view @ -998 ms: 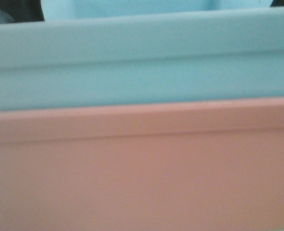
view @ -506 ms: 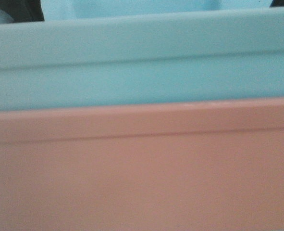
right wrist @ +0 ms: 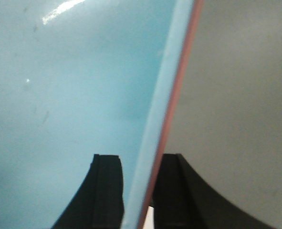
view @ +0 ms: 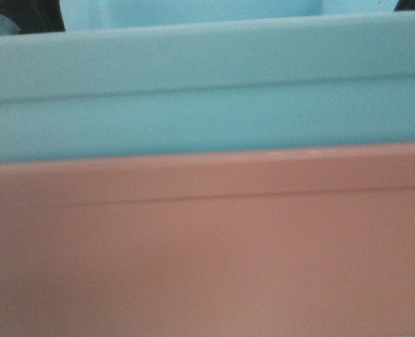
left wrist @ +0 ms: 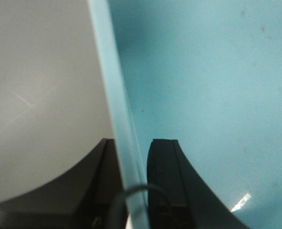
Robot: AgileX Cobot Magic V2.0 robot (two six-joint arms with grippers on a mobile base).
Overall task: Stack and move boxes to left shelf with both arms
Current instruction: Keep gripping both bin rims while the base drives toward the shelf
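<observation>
The front view is filled by the two boxes, very close to the camera: the light blue box (view: 207, 91) sits nested in the salmon-pink box (view: 207, 246). My left gripper (left wrist: 133, 143) is shut on the left wall of the stack, with one finger inside the blue box (left wrist: 207, 86) and the other outside. My right gripper (right wrist: 138, 160) is shut on the right wall, clamping the blue rim (right wrist: 157, 114) and the thin pink rim (right wrist: 176, 95) together. The left shelf is out of view.
A plain grey-white surface (left wrist: 40, 86) lies blurred beyond the boxes in the left wrist view, and a grey surface (right wrist: 241, 95) in the right wrist view. Dark shapes (view: 31, 14) show at the front view's top corners.
The stacked boxes have shifted only very slightly in the front view. Both grips are unchanged.
</observation>
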